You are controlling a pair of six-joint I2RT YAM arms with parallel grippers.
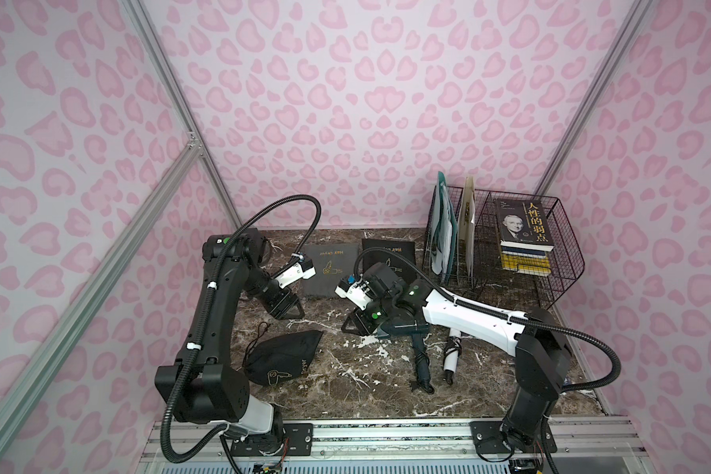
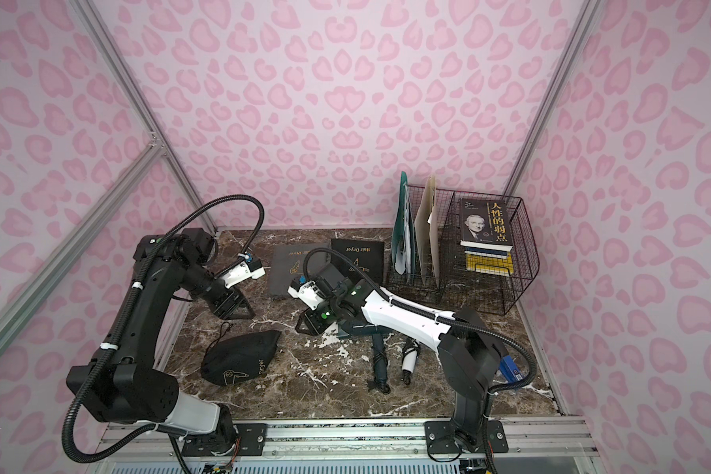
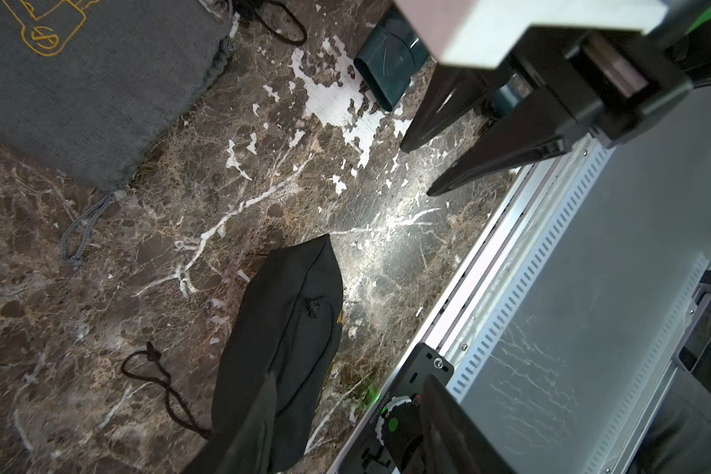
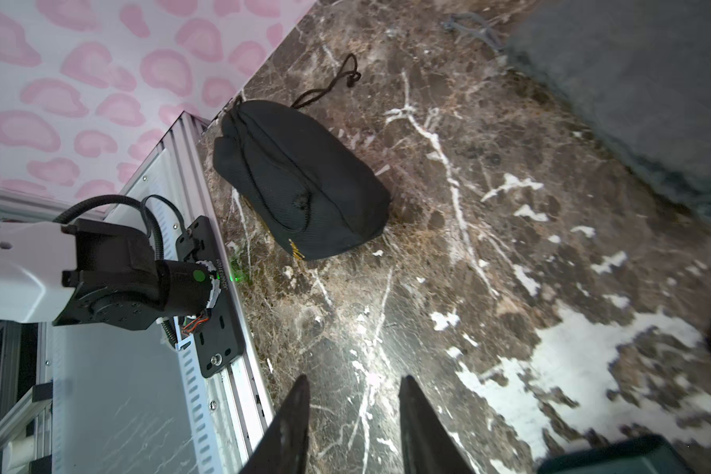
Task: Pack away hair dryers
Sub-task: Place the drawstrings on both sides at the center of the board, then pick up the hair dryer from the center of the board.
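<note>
A dark dryer [image 1: 418,357] and a white dryer [image 1: 451,358] lie unpacked side by side on the marble table [image 1: 358,381], a cord wound round each handle. Both heads sit partly under the right arm. No third dryer is in sight. A bulging black pouch [image 1: 282,361] beside the left arm, its drawstring trailing, probably holds it.

The right gripper [image 4: 354,379] hovers well above the table near the dark dryer's nozzle, fingers parted and empty. The left gripper [image 3: 349,375] hangs near the full pouch, clear of it, also released and gripping nothing. A flat grey pouch [image 1: 329,271] and a flat black pouch [image 1: 388,254] lie at the back, the black one partly hidden behind the right wrist.

The risks ahead look plain enough:
- The right arm reaches across both dryer heads, so a careless sweep could shove one dryer into the other or toward the table's edge.
- A wound cord may slip loose on the lift and snag.
- The T-shaped head could catch at a pouch mouth.
- The limp fabric is likely to fold shut unless one gripper holds it open.
- The full pouch's loose drawstring could catch a passing finger.
</note>
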